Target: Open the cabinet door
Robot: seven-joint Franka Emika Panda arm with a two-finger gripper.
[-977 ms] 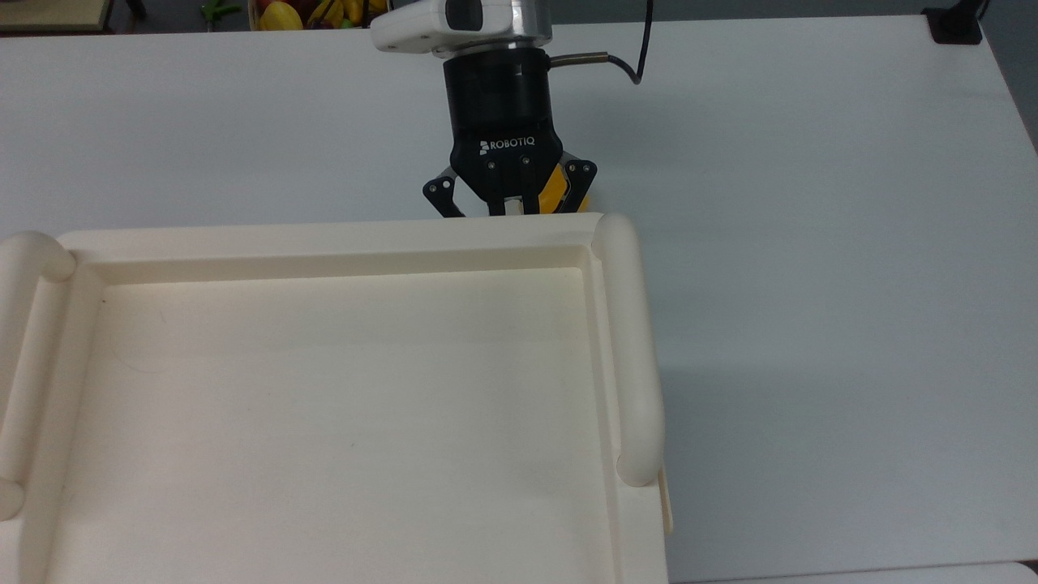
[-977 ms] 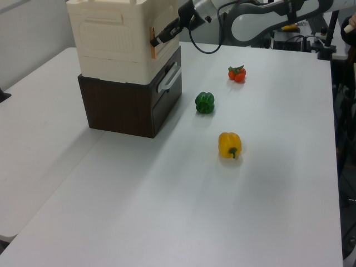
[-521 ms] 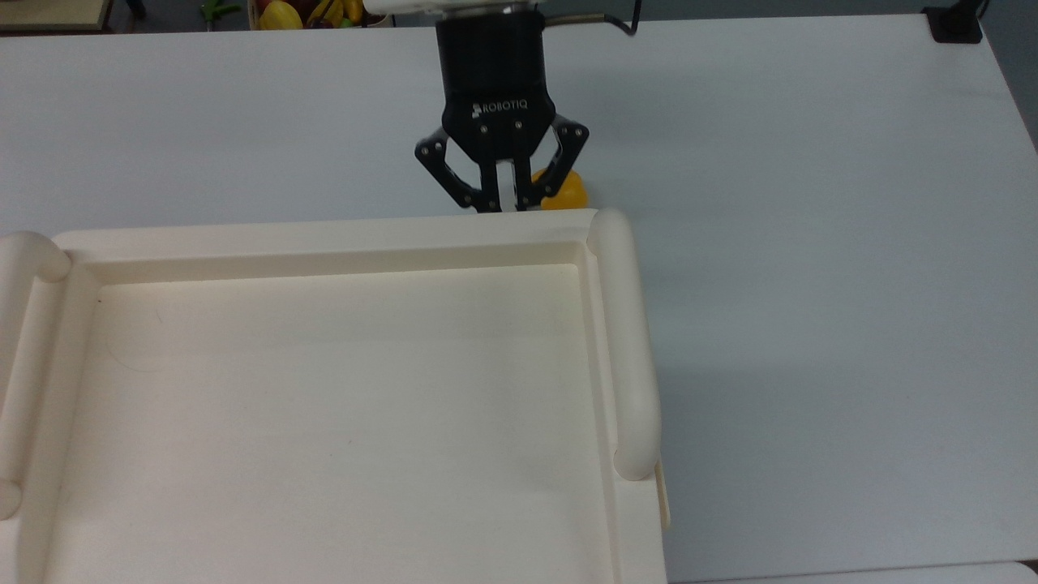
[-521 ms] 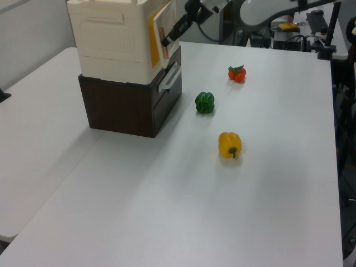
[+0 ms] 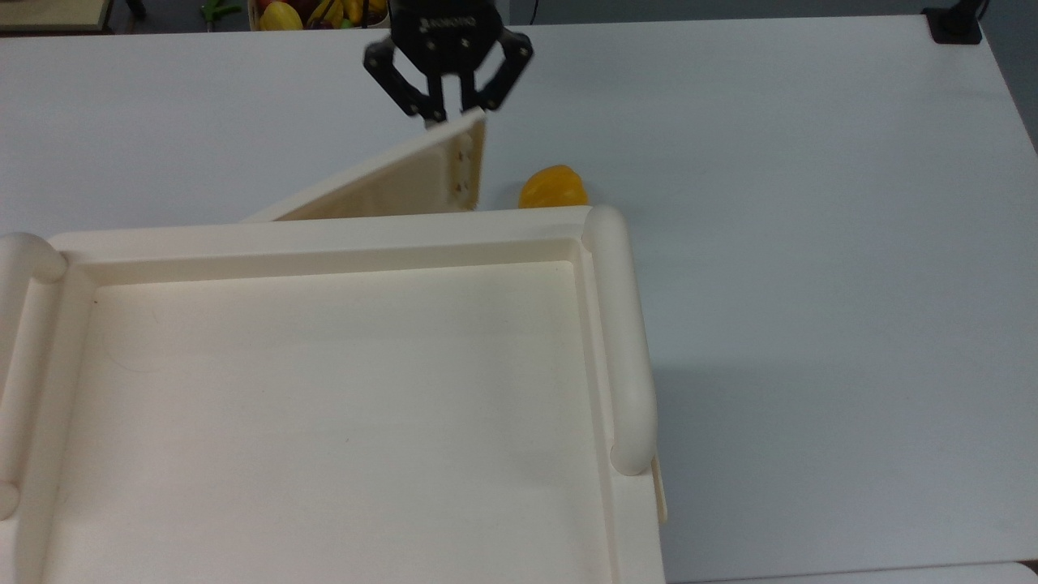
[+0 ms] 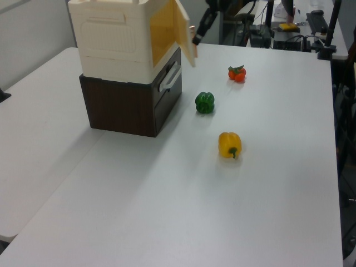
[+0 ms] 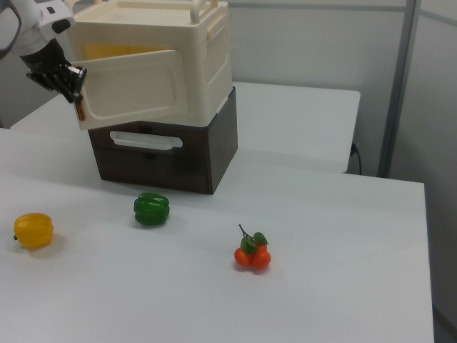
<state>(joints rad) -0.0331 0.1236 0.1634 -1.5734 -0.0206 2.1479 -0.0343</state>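
- In the left view, a yellow pepper (image 6: 230,144) lies nearest on the white table (image 6: 167,222), with a green pepper (image 6: 204,102) beyond it and a tomato cluster (image 6: 237,73) farther still, to the left view's right.
- The cream cabinet (image 6: 114,39) sits on a dark brown drawer unit (image 6: 125,105) at the left view's left.
- The door (image 7: 132,89) is swung partly open, hinged at the right view's right, its free edge out toward the right view's left; a yellow interior shows behind it.
- The gripper (image 5: 448,113) is at the door's free edge in the top view, fingers (image 5: 426,109) drawn close together around a small handle there.
- A fruit basket (image 5: 316,12) stands beyond the table's far edge.
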